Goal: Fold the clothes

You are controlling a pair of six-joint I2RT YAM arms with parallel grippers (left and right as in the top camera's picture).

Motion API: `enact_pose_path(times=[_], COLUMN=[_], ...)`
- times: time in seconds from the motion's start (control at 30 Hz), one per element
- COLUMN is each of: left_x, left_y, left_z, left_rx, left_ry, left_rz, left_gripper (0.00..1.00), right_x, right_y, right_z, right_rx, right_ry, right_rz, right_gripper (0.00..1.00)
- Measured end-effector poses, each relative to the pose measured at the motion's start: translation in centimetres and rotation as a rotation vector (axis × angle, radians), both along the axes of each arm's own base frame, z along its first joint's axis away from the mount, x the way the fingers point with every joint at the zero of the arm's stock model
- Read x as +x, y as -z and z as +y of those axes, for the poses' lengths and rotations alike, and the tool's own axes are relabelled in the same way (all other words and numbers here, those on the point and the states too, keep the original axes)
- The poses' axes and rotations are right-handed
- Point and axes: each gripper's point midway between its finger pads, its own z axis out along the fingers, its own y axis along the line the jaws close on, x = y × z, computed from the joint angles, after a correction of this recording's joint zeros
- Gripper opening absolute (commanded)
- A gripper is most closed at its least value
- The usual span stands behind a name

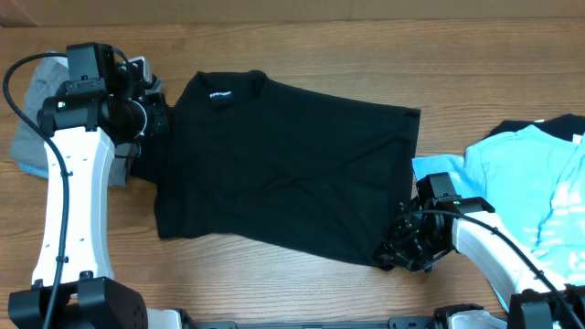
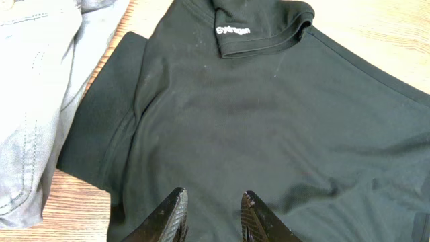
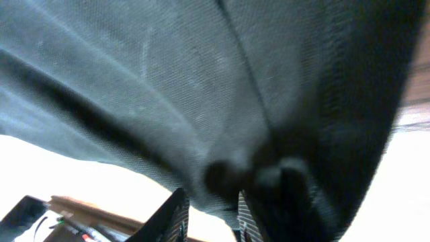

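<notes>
The black T-shirt lies spread on the table, under and ahead of the left pincer, whose 2 fingers stand slightly apart, empty. Its corner bunches at the right pincer; pinched or not, I cannot tell. Grey shorts lie beside the left pincer, and a light blue T-shirt lies beyond the right pincer's outer side.

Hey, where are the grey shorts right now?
At the overhead view's far left, the grey shorts lie partly hidden by the left arm, beside the black T-shirt's sleeve.
</notes>
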Motion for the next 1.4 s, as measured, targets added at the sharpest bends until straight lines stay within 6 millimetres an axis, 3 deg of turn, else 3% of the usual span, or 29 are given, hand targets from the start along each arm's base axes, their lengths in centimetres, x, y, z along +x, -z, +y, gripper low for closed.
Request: enact_pose_path(times=[0.1,0.17,0.23,0.27,0.43,0.5,0.7,0.77,0.9,1.17,1.37,1.4], left_x=[0.0,0.0,0.0,0.0,0.0,0.0,0.0,0.0,0.0,-0.3,-0.6,-0.6], left_y=[0.0,0.0,0.0,0.0,0.0,0.0,0.0,0.0,0.0,0.2,0.3,0.3], left_z=[0.0,0.0,0.0,0.0,0.0,0.0,0.0,0.0,0.0,0.0,-0.1,-0.1], left_rx=[0.0,0.0,0.0,0.0,0.0,0.0,0.0,0.0,0.0,-0.002,-0.004,-0.004], left_ry=[0.0,0.0,0.0,0.0,0.0,0.0,0.0,0.0,0.0,0.0,0.0,0.0], left_rz=[0.0,0.0,0.0,0.0,0.0,0.0,0.0,0.001,0.001,0.015,0.026,0.026], left_gripper=[0.3,0.31,0.31,0.31,0.31,0.31,0.3,0.3,0.3,0.3,0.31,0.31], right_x=[-0.1,-0.2,-0.4,-0.5,-0.1,0.2,0.1,0.0,-0.9,-3.8,-2.7,-2.4], right_y=[-0.3,-0.4,-0.4,-0.4,0.3,0.6,0.9,1.0,0.8,-0.3,-3.7,-4.2], right_z=[0.4,0.6,0.6,0.6,-0.6,-1.1,-1.7,-1.7,-1.6,-1.8,-1.5,-1.4], right_rx=[0.03,0.042,0.045,0.042,-0.038,-0.077,-0.118,-0.117,-0.111,-0.114,-0.102,-0.099], right_ry=[-0.003,-0.005,-0.007,-0.001,0.007,0.02,0.044,0.045,0.036,0.021,0.049,0.054], right_rz=[0.003,0.007,0.015,0.022,0.006,-0.001,0.016,0.025,0.06,0.197,0.146,0.124], right_gripper=[0.09,0.1,0.37,0.45,0.51,0.49,0.26,0.24,0.04,0.04,0.04,0.18])
